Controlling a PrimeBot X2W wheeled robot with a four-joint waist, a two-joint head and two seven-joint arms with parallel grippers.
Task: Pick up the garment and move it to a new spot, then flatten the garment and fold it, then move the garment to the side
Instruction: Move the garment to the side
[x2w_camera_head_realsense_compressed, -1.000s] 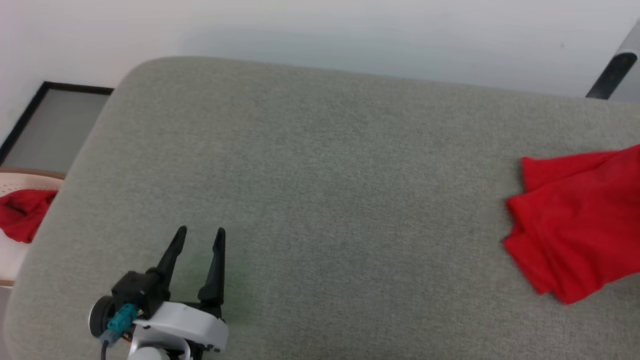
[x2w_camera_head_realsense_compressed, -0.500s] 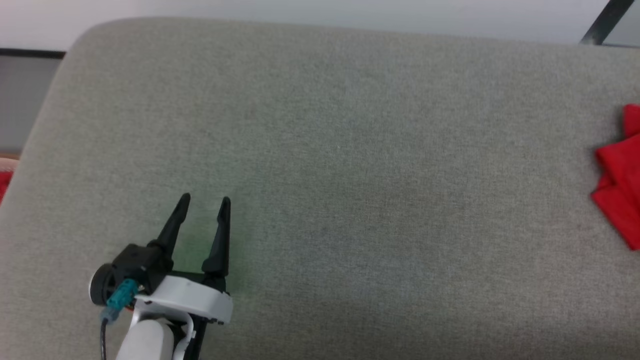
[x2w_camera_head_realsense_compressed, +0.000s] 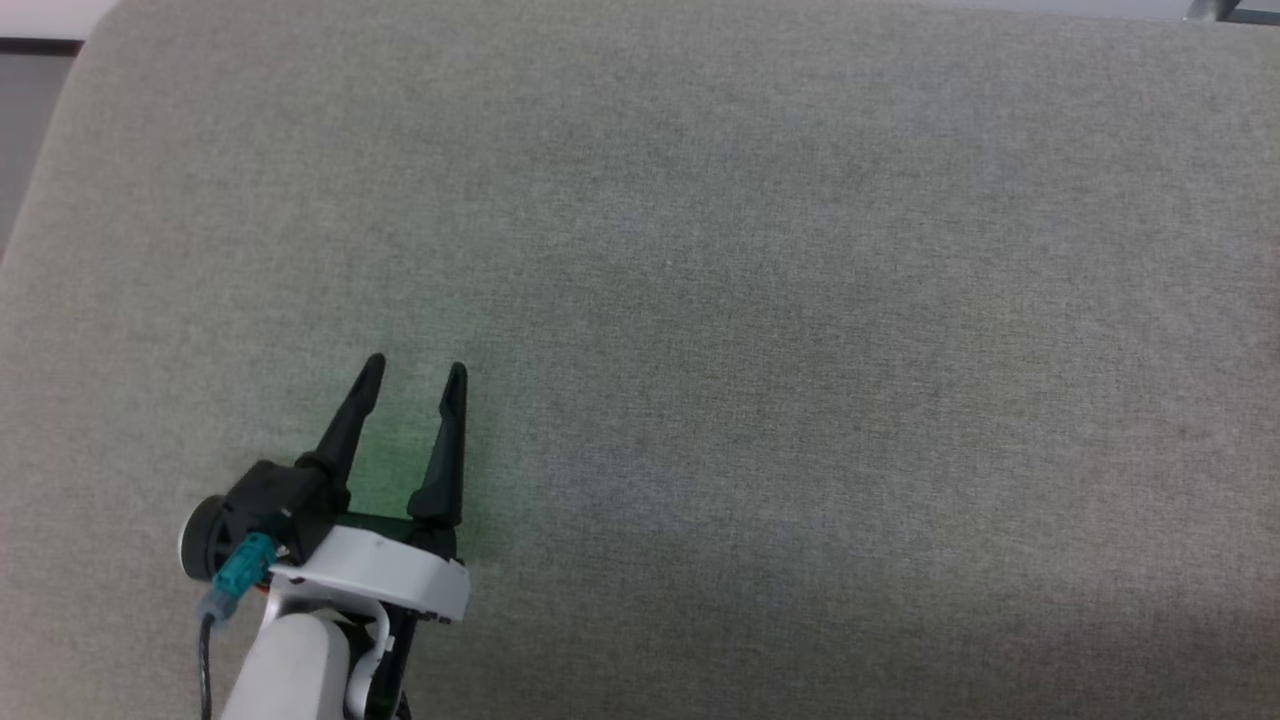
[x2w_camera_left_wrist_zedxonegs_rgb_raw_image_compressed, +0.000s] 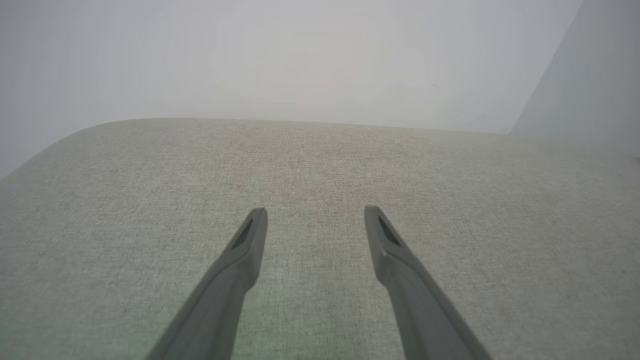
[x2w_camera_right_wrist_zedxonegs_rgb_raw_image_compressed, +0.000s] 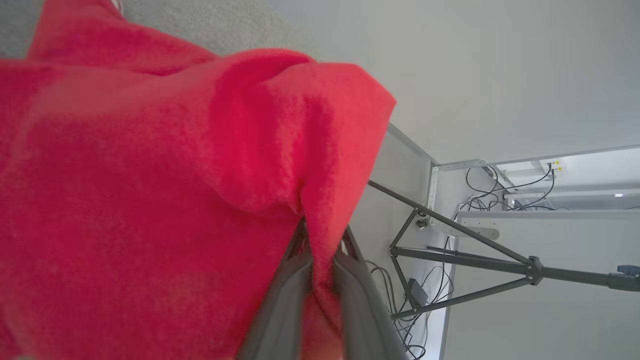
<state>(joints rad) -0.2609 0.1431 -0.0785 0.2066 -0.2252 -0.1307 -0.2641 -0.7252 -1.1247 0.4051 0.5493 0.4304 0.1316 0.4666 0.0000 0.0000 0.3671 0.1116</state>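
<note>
I see my left tool (x2w_camera_head_realsense_compressed: 416, 363) spread wide over the grey fabric bench (x2w_camera_head_realsense_compressed: 800, 300). At the right wrist, the right tool (x2w_camera_right_wrist_zedxonegs_rgb_raw_image_compressed: 322, 242) pinches the red garment (x2w_camera_right_wrist_zedxonegs_rgb_raw_image_compressed: 150, 200), with a white wall (x2w_camera_right_wrist_zedxonegs_rgb_raw_image_compressed: 475, 75) behind.

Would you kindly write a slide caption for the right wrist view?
Right hand pinching a fold of the bright red soft-fabric garment, dark metal stand behind.

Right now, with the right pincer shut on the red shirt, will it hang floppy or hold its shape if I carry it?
Probably floppy: the shirt bunches into soft folds around the right pincer. It looks light, since a thin pinched fold seems to carry the rest. The fuzzy weave likely resists slipping, though loose parts may swing.
</note>
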